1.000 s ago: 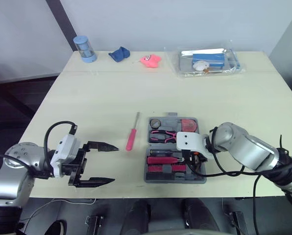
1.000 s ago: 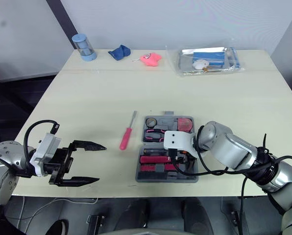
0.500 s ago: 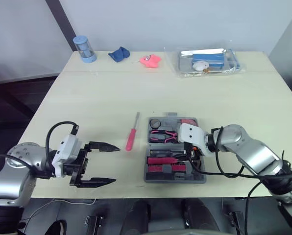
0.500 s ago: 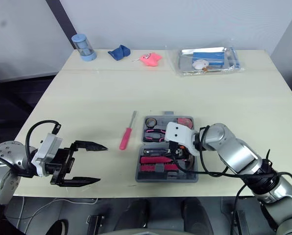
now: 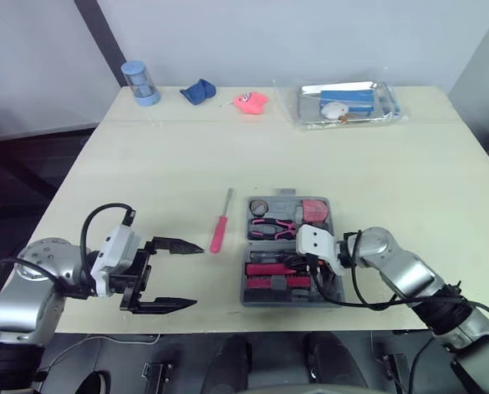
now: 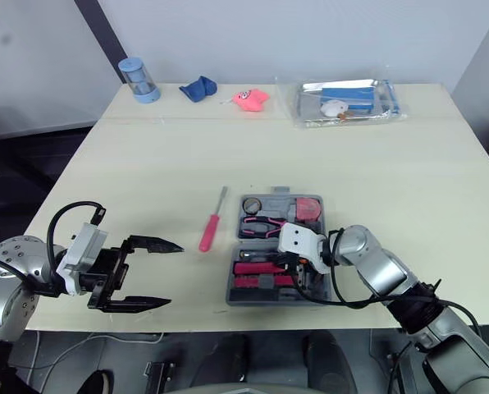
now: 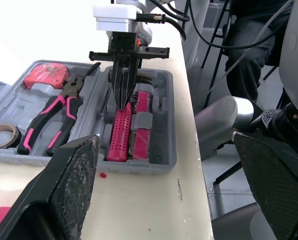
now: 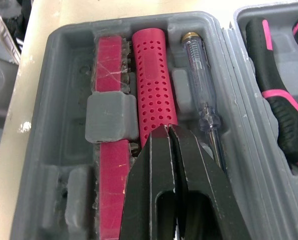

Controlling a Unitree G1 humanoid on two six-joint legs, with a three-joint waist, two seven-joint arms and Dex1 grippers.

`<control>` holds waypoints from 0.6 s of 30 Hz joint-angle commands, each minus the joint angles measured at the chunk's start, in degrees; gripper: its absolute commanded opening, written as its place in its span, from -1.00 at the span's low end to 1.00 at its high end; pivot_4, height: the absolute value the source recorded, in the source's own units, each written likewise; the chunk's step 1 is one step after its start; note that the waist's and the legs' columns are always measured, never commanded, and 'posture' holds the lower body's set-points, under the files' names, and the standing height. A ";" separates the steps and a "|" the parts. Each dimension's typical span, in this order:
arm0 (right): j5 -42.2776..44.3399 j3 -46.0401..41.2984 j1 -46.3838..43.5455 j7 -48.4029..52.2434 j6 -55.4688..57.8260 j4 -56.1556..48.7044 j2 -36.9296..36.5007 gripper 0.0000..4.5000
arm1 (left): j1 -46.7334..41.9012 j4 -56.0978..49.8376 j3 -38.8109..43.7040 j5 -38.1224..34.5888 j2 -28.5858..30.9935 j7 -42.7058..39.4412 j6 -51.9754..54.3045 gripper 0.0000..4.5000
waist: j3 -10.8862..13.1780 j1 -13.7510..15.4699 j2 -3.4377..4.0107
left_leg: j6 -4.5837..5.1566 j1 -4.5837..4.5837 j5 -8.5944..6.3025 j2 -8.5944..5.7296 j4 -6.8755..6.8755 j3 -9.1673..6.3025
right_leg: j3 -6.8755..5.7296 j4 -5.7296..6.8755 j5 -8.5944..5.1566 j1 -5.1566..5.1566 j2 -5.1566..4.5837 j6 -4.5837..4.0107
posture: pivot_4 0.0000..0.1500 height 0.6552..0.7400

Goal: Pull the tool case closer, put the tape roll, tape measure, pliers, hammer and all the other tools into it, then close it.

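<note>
— How much of the packing can be counted as done?

— Most of it, by the look of things. The tool case is found at the near edge of the counter, between the two arms, so the pulling may be judged finished. In its far half the tape roll, the pliers and the tape measure are seated. In the near half a pink perforated handle is bedded between a red bit holder and a clear tester screwdriver.

— Is the hammer accounted for?

— That cannot be told. The pink handle may be its grip, but no head is made out.

— What is left, then?

— A red screwdriver is seen lying on the counter just beside the case, on its left and apart from it. It is yet to be put in. The case is not yet closed either, as both halves lie open flat.

— And the hands?

— The right hand is held over the near half with its fingers pressed together and nothing between them. Its tips are set down at the pink handle, though whether the handle is touched cannot be told. The left hand is spread wide and empty, near the counter's front edge and short of the screwdriver.
</note>
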 commanded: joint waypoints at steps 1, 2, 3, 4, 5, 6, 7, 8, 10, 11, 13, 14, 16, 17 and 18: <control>-3.86 2.29 1.25 0.39 -1.68 2.92 -0.54 -0.98 | 0.91 -1.56 1.32 -0.91 -0.04 -0.82 -0.37 1.00 | -0.04 0.01 -0.02 | 0.00 0.04 0.00 0.00 0.00 0.00 | 0.00 0.01 0.00 0.03 0.00 0.00 | 1.00 1.00; -3.89 1.87 1.57 0.37 -2.14 2.79 -0.52 -0.98 | 1.30 -1.77 1.54 -1.10 -0.05 -0.71 -0.22 1.00 | -0.04 0.01 -0.03 | 0.00 0.07 0.00 0.00 0.00 0.00 | 0.00 0.01 0.00 0.06 0.00 0.00 | 1.00 1.00; -3.36 0.92 1.95 0.06 -2.09 2.25 -0.22 -0.98 | 1.76 -1.95 1.77 -1.22 -0.11 -0.54 -0.17 1.00 | -0.05 0.01 -0.04 | 0.00 0.08 0.00 0.00 0.00 0.00 | 0.01 0.01 0.00 0.08 0.00 0.00 | 1.00 1.00; -1.70 -0.82 2.43 -0.11 -1.67 0.80 0.24 -0.98 | 2.27 -2.06 1.96 -1.24 -0.24 -0.33 -0.21 1.00 | -0.07 0.05 -0.06 | 0.00 0.10 0.00 0.00 0.00 0.00 | 0.01 0.01 0.00 0.09 0.00 0.00 | 1.00 1.00; -0.09 -2.69 2.99 -0.40 -1.53 -0.65 0.70 -0.98 | 2.71 -2.20 2.15 -1.26 -0.47 0.08 -0.27 1.00 | -0.07 0.07 -0.06 | 0.00 0.10 0.00 0.00 0.00 0.00 | 0.01 0.01 0.00 0.10 0.00 0.00 | 1.00 1.00; 1.10 -4.42 3.58 -0.82 -1.53 -2.08 0.88 -0.98 | 3.16 -2.43 2.43 -1.42 -0.75 0.67 -0.13 1.00 | -0.07 0.15 -0.06 | 0.00 0.10 0.00 0.00 0.00 0.00 | 0.00 0.01 0.00 0.10 0.00 0.00 | 1.00 1.00; 1.64 -5.82 4.20 -1.27 -2.03 -3.28 0.84 -0.98 | 3.61 -2.73 2.75 -1.66 -1.07 1.29 0.13 1.00 | -0.06 0.18 -0.06 | 0.00 0.09 0.00 0.00 0.00 0.00 | 0.00 0.00 0.00 0.10 0.00 0.00 | 1.00 1.00; 2.42 -7.51 5.09 -1.51 -3.12 -4.46 0.60 -0.98 | 4.46 -3.42 3.25 -2.07 -1.56 2.24 0.59 1.00 | -0.06 0.19 -0.06 | 0.00 0.07 0.00 0.00 0.00 0.00 | 0.00 -0.01 0.00 0.10 -0.01 0.00 | 1.00 1.00; 4.13 -11.69 7.62 -2.56 -4.15 -7.26 -0.38 -0.98 | 6.60 -4.99 4.48 -2.90 -2.90 4.36 1.41 1.00 | -0.06 0.24 -0.05 | 0.00 0.02 0.00 -0.01 0.01 0.00 | 0.00 -0.03 0.00 0.08 -0.02 0.00 | 1.00 1.00; 5.38 -14.55 9.59 -3.26 -4.47 -8.96 -1.10 -0.98 | 7.87 -5.52 5.19 -3.15 -3.69 5.49 1.62 1.00 | -0.05 0.27 -0.04 | 0.00 0.02 0.00 -0.01 0.01 0.00 | 0.01 -0.03 0.00 0.08 -0.02 0.00 | 1.00 1.00; 7.98 -20.17 13.26 -4.79 -5.30 -11.31 -1.61 -0.98 | 9.66 -5.71 6.44 -2.97 -4.94 7.37 1.67 1.00 | -0.06 0.50 -0.05 | 0.00 0.02 0.00 -0.01 0.01 0.00 | 0.01 -0.03 0.00 0.08 -0.04 0.00 | 1.00 1.00; 9.19 -22.67 14.79 -5.32 -6.23 -11.89 -1.60 -0.98 | 10.18 -5.59 7.04 -3.00 -5.41 8.33 1.98 1.00 | -0.06 0.62 -0.06 | 0.00 0.00 0.00 -0.01 0.01 -0.01 | 0.00 -0.04 0.00 0.08 -0.03 0.00 | 1.00 1.00; 11.64 -27.43 17.98 -5.84 -7.22 -12.35 -1.80 -0.98 | 10.66 -4.95 8.11 -2.94 -6.23 11.11 3.21 1.00 | -0.06 0.80 -0.05 | 0.00 0.01 0.00 -0.01 0.01 -0.01 | 0.00 -0.02 0.00 0.08 -0.03 0.00 | 1.00 1.00; 13.45 -30.54 20.07 -6.42 -7.49 -11.94 -1.40 -0.98 | 10.54 -3.91 8.69 -2.52 -7.08 12.84 3.17 1.00 | -0.06 0.87 -0.06 | 0.00 0.03 0.00 -0.01 0.01 -0.01 | 0.00 0.00 0.00 0.09 -0.03 0.00 | 1.00 1.00; 15.14 -33.31 21.97 -6.72 -8.07 -11.46 -0.97 -0.98 | 10.45 -2.91 9.18 -2.17 -7.80 14.25 3.16 1.00 | -0.06 1.05 -0.06 | 0.00 0.04 0.00 -0.01 0.01 -0.01 | 0.00 0.00 0.00 0.10 -0.03 0.00 | 1.00 1.00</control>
